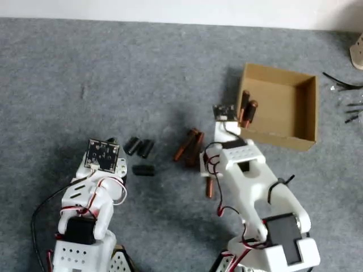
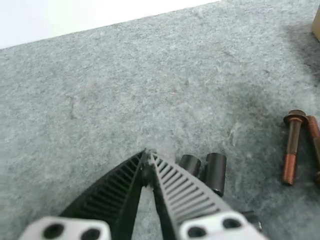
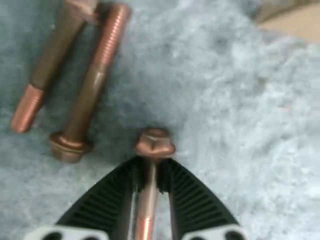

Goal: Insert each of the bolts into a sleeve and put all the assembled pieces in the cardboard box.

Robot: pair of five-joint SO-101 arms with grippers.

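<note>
High view: we count three black sleeves (image 1: pixel 140 148) on the tabletop (image 1: pixel 85 73) by the left arm. Two bolts (image 1: pixel 190 146) lie together between the arms, a third bolt (image 1: pixel 210 186) shows beside the right arm, and two assembled pieces (image 1: pixel 248 110) sit in the cardboard box (image 1: pixel 286 105).

Left wrist view: the left gripper (image 2: pixel 148 159) has its fingers closed on nothing, with two sleeves just beside it.

Right wrist view: the right gripper (image 3: pixel 150 169) has its fingers clamped on one held bolt (image 3: pixel 154 144), and we see two more lying near.

Just a grey felt-like covering (image 1: pixel 113 68) spread under everything, kinda fuzzy and mottled. Plain white strip (image 1: pixel 170 8) along the far edge, can't tell if wall or bare surface. Over at the right edge, a few thin black bits (image 1: pixel 347 105) and a pale tan piece (image 1: pixel 357 52) poking in. Soft even light, only faint shadows.
</note>
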